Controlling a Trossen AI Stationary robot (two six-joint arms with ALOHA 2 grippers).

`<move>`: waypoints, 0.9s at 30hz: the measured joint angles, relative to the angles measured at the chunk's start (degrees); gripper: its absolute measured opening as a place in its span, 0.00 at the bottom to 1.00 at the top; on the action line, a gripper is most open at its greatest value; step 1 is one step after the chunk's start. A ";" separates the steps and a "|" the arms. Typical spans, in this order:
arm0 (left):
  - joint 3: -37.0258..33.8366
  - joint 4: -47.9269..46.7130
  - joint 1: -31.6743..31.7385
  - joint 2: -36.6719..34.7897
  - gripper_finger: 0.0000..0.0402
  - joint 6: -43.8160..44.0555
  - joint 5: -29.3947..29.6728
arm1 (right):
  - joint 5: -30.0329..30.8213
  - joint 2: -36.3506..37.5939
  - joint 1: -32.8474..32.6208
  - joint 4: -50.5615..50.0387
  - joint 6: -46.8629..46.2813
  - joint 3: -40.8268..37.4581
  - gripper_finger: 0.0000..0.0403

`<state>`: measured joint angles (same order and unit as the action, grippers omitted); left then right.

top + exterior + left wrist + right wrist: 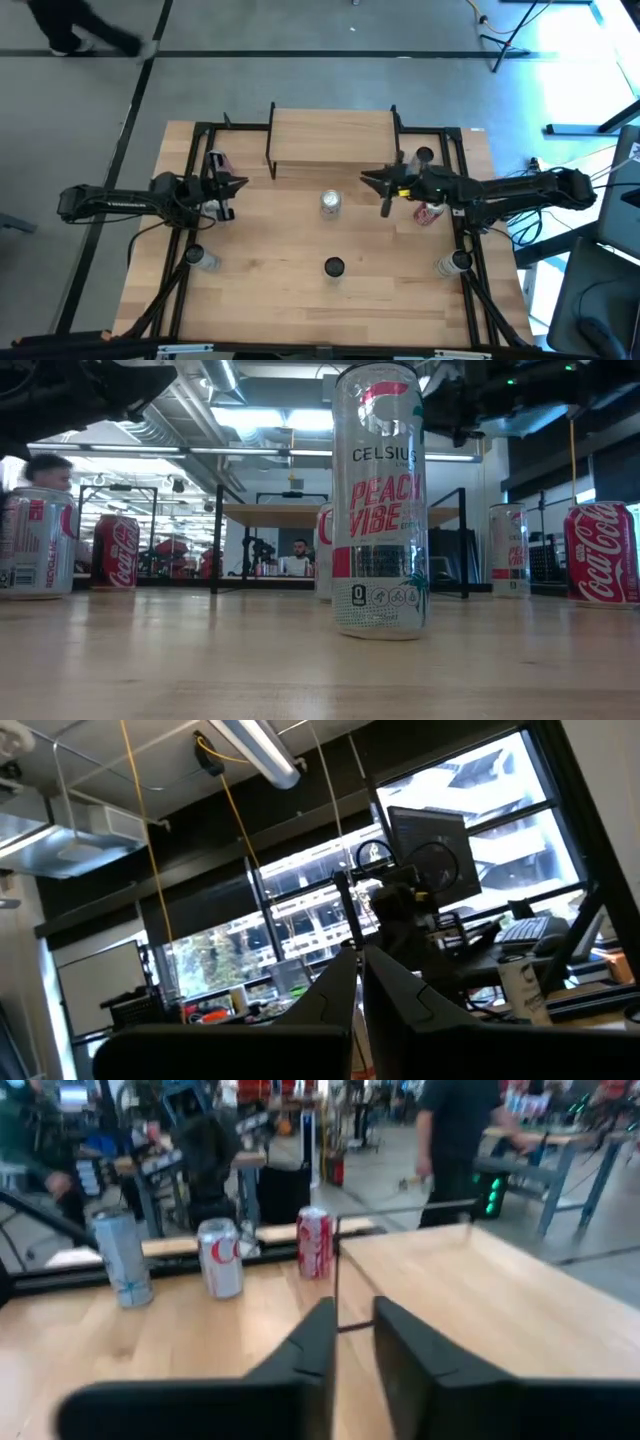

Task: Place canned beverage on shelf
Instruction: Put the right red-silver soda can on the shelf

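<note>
**Can upright mid-worktop, both tools empty**

Your can [331, 203] stands upright on the worktop [270, 290], long axis vertical, top toward the overhead camera. It sits just in front of the shelf [333, 138], not on it, and roughly midway between the two arms. From table height the tall Celsius can [380, 500] shows its label facing the camera, and the shelf [300, 515] stands behind it.

Your left tool [238, 184] hovers left of the can, fingers [330, 995] pressed nearly together, holding nothing. Your right tool [368, 180] hovers right of the can beside the shelf's front corner, fingers [315, 1345] slightly apart, holding nothing.
</note>
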<state>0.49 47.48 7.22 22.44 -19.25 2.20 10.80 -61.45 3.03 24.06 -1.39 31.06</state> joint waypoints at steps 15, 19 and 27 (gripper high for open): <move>0.00 -0.24 0.00 0.44 0.01 -0.64 0.04 | -1.87 -22.55 -0.02 -22.83 3.30 18.81 0.89; 0.00 -0.16 0.00 0.44 0.01 -0.92 0.25 | 0.33 -23.67 -0.01 -24.27 3.18 19.96 0.94; 0.04 0.32 0.00 0.44 0.01 -0.39 0.87 | -7.17 -23.89 0.00 -22.75 -0.29 19.99 0.95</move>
<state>0.54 47.81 7.22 22.87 -19.64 3.07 3.63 -85.33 3.03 1.31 -1.67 51.05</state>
